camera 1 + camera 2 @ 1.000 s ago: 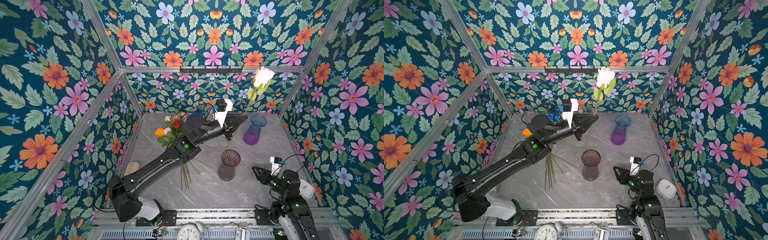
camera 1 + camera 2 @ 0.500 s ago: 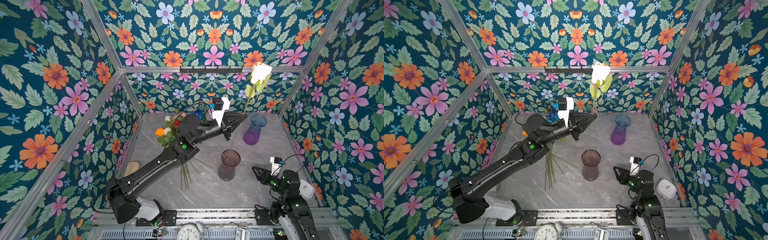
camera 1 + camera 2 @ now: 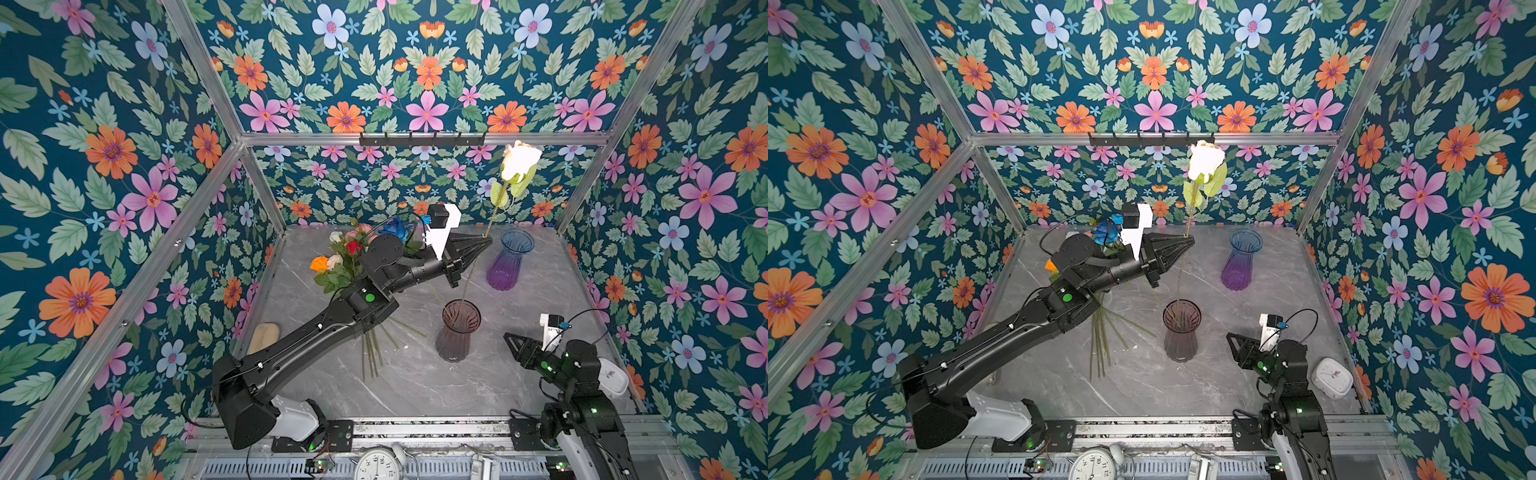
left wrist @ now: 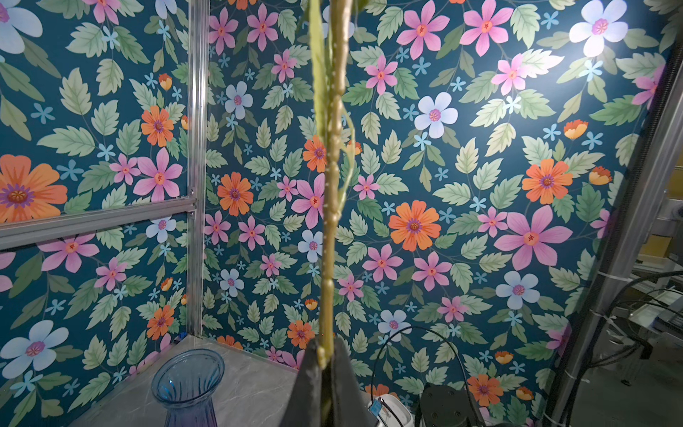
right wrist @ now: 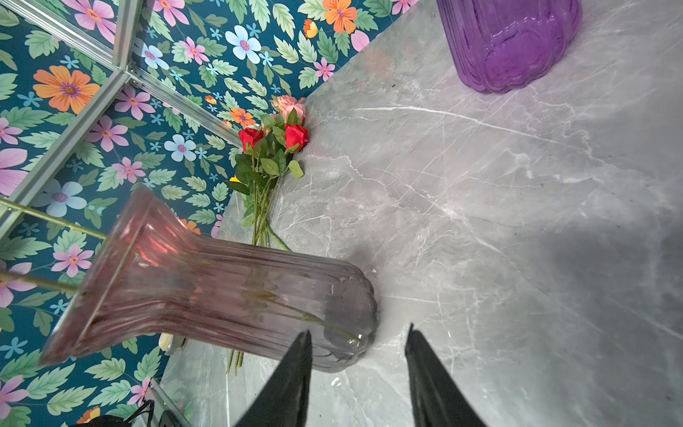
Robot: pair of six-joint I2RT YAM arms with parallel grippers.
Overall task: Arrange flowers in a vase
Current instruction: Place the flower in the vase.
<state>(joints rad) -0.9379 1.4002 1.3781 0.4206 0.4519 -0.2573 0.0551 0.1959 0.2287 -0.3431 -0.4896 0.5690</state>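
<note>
Grips white rose (image 3: 517, 162) mid-stem in clamped left end effector (image 3: 484, 240), stem foot inside pink vase (image 3: 457, 336) near worktop (image 3: 415, 386) centre. Shows right end effector (image 3: 510, 338) apart, empty. Likely light, whippy, top-heavy: take stem, not bloom.

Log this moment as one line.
left claw: shut on white rose | rose foot: in pink vase | right claw: open, empty

Left hand (image 3: 486, 240) lowered white rose (image 3: 519, 161) slightly.
</note>
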